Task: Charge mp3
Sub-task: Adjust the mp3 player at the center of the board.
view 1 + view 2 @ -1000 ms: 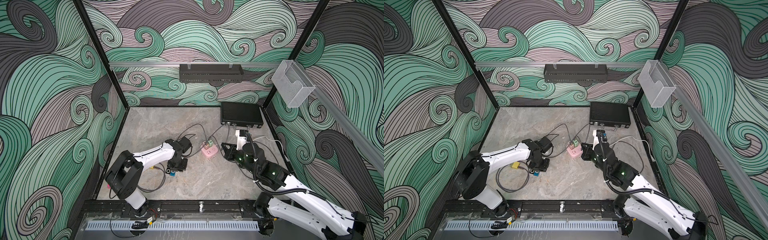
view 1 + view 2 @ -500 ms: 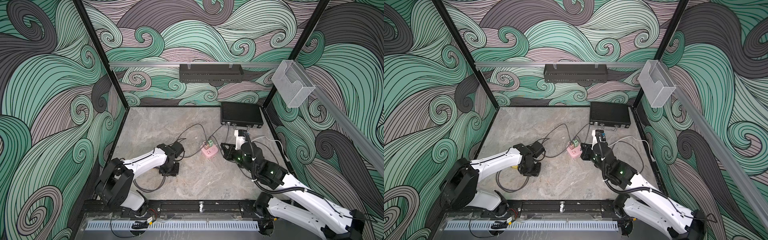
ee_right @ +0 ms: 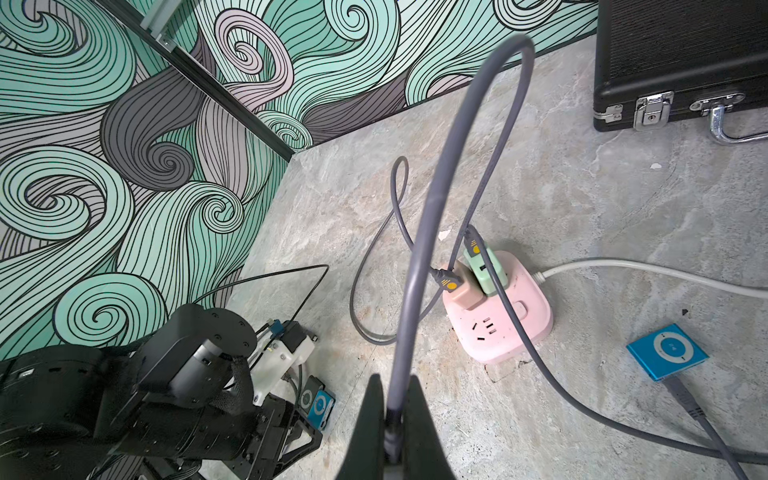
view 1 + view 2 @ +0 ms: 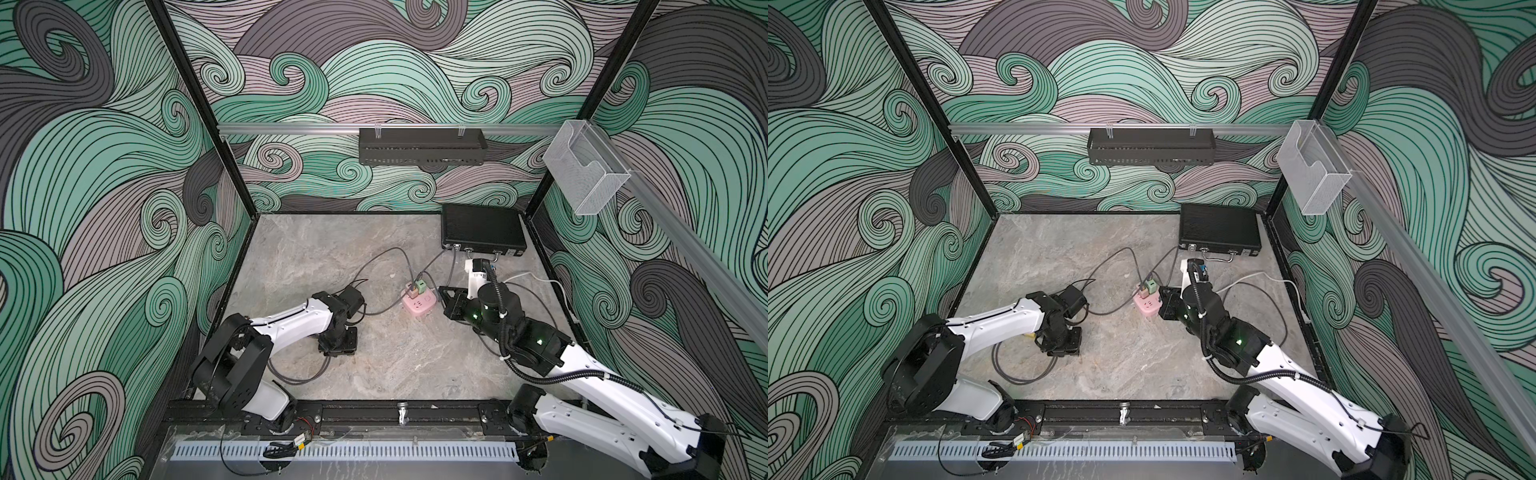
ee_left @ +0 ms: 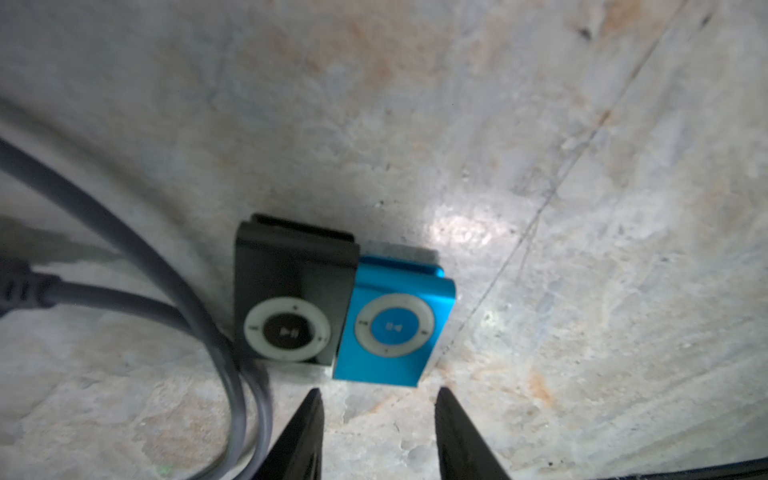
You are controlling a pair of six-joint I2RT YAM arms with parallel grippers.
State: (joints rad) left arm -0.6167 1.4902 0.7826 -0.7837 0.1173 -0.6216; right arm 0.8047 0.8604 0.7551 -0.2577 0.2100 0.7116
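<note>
Two players touching on worktop [image 5: 540, 124]: black mp3 [image 5: 286, 303] + blue mp3 [image 5: 395, 328].
I see L end effector [image 5: 378, 399] spread, empty, just beside blue mp3; R end effector [image 3: 392, 399] clenched on grey cable [image 3: 419, 232].

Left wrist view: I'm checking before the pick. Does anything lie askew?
Yes: the blue mp3 player lies tilted, one edge touching the black mp3 player beside it. The open left claw may struggle to slip a finger between them.
</note>
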